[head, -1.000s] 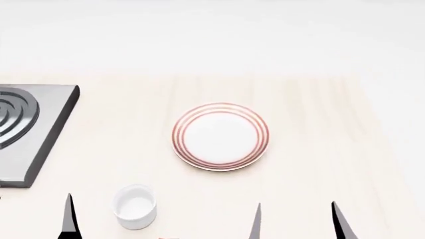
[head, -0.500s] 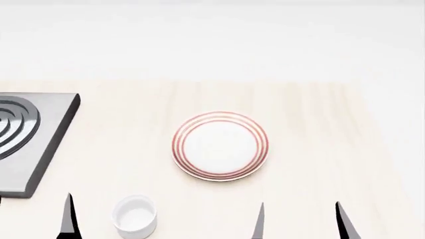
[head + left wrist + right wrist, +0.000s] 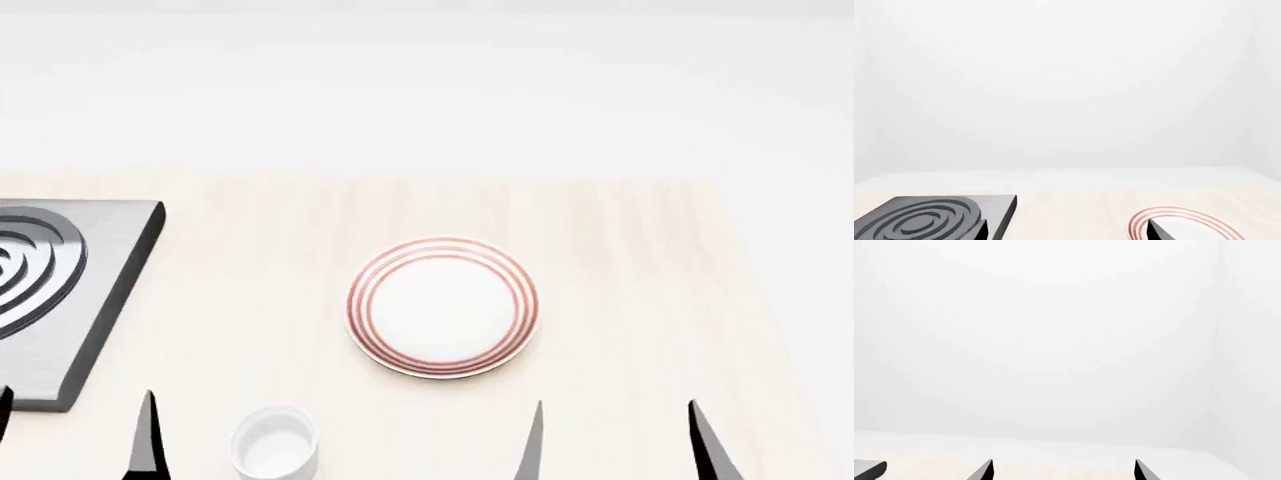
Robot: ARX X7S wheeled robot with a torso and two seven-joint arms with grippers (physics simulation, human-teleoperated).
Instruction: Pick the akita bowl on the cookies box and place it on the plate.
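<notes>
Pale wood counter [image 3: 641, 300] fills the head view, and the plate [image 3: 443, 307] with its thin red rings lies bare near the middle of it, nothing set on it. At about nine o'clock from the plate, well apart, a dark grey stove burner [image 3: 54, 290] with raised concentric rings runs off the edge of the view; at about seven o'clock, near the lower edge, stands a plain white cup [image 3: 275, 440], which is not the bowl wanted. Neither the akita bowl nor the cookies box shows in any of the three views, so where they lie cannot be told from here. Only the dark fingertips of the left hand [image 3: 74, 440] and the right hand [image 3: 614, 445] poke up at six o'clock along the lower edge; each pair stands wide apart with nothing between. The left wrist view shows the burner and the plate's far rim beyond a fingertip, while the right wrist view shows mostly blank white wall behind two spread tips. Judging by this, the task has barely begun: the bowl is not yet found or grasped, and the whole of the pick, the carry and the setting down on the plate is left to do.
</notes>
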